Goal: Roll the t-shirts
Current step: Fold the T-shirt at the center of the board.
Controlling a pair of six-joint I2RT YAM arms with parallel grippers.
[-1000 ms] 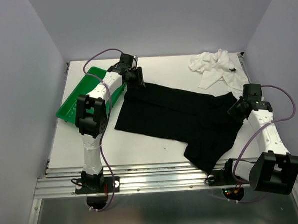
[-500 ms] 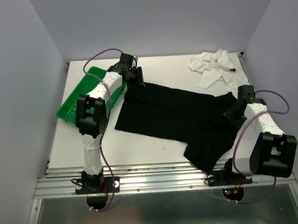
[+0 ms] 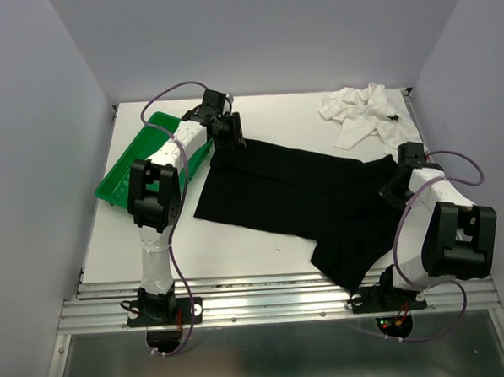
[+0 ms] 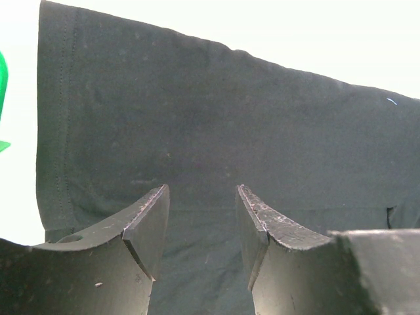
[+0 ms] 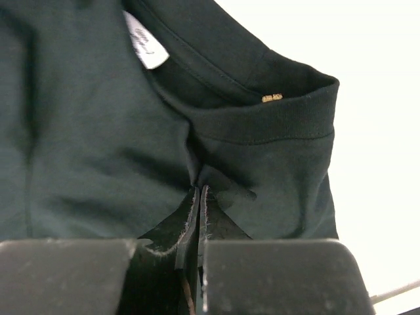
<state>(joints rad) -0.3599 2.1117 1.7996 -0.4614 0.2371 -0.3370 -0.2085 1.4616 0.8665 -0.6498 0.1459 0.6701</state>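
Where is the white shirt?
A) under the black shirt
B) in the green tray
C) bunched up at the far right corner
C: the white shirt lies bunched at the far right corner; the tray is over on the left.

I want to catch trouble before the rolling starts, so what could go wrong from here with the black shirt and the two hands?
First, the right hand is shut on only a small pucker of the black t-shirt beside the collar; that pinch may slip or lift just one layer. Second, the left hand stands open over the hem, gripping nothing, so a pull from the right may drag the shirt askew.
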